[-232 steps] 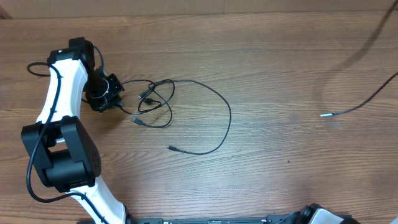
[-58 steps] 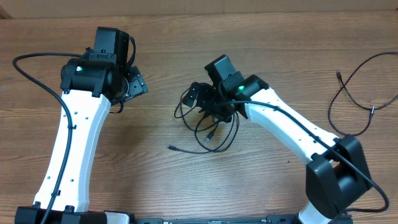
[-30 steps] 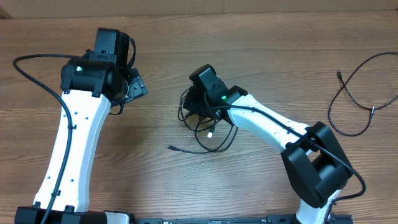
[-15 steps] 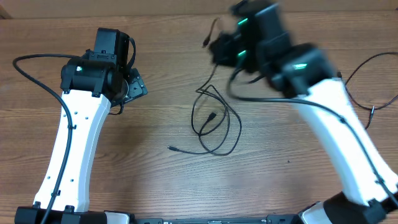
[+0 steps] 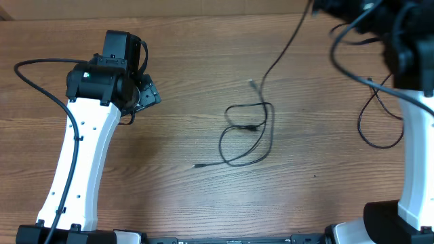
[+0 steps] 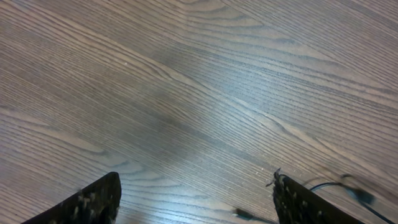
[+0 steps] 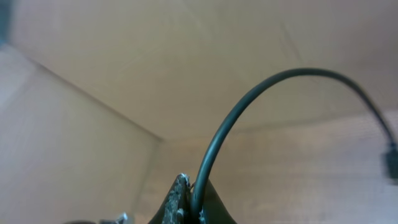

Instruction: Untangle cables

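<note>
One black cable (image 5: 247,135) lies in a loose loop at the middle of the table, with a plug end (image 5: 197,165) at the front left. A second cable (image 5: 279,51) hangs from my raised right arm (image 5: 407,41) at the top right, its silver tip (image 5: 251,82) just above the loop. In the right wrist view my right gripper (image 7: 191,186) is shut on this cable (image 7: 249,99). My left gripper (image 6: 196,202) stands open over bare wood to the left of the loop, with nothing between its fingers (image 6: 93,202). A third cable (image 5: 380,115) lies at the far right.
My left arm (image 5: 81,156) reaches up the left side of the table, with its thick supply cable (image 5: 34,74) arching beside it. A cardboard wall (image 7: 186,56) stands behind the table's far edge.
My right gripper has swung up and to the right with one cable, pulling it out of the tangle. The loop left on the table has slid a little to the right. The left arm has moved up.
</note>
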Available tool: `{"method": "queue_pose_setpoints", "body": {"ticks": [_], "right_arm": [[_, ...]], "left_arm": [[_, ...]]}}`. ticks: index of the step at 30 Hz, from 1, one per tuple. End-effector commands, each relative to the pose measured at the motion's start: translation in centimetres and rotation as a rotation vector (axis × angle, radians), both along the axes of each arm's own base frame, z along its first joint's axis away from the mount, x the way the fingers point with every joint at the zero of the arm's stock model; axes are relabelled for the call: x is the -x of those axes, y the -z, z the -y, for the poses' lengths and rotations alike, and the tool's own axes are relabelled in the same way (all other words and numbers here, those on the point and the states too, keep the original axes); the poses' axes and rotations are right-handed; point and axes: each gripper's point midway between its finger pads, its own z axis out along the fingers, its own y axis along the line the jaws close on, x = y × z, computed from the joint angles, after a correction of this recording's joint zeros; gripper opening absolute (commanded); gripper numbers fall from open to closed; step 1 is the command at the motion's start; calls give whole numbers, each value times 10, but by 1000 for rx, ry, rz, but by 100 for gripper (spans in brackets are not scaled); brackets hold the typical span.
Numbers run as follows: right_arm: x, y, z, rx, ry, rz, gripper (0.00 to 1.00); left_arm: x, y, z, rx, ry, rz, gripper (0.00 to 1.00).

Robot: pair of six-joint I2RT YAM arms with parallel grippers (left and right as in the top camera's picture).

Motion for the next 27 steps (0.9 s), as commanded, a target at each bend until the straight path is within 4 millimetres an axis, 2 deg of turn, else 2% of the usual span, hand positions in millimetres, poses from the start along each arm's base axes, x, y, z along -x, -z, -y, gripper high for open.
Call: {"method": "queue_pose_setpoints", "body": {"ticks": [1,7,15,21,24,27], "right_arm": [[14,-42,9,-85,-84,105,4],[36,-101,11,-230,-255,254,4],[57,-148,5,-299,-334,404,4],[93,-202,7,-370,-383,631,4],[102,-213,9,-379,-386,696,4],[95,-211,11,-384,-358,681,4]], "left_arm": [[0,-15,-1,1,-11,51,78],[-2,-15,4,29,0,59,79],[-9,-18,33,155,131,78,81],[-8,-17,34,161,137,76,81],[-8,-17,34,161,137,75,81],[-8,-17,34,160,137,75,81]]}}
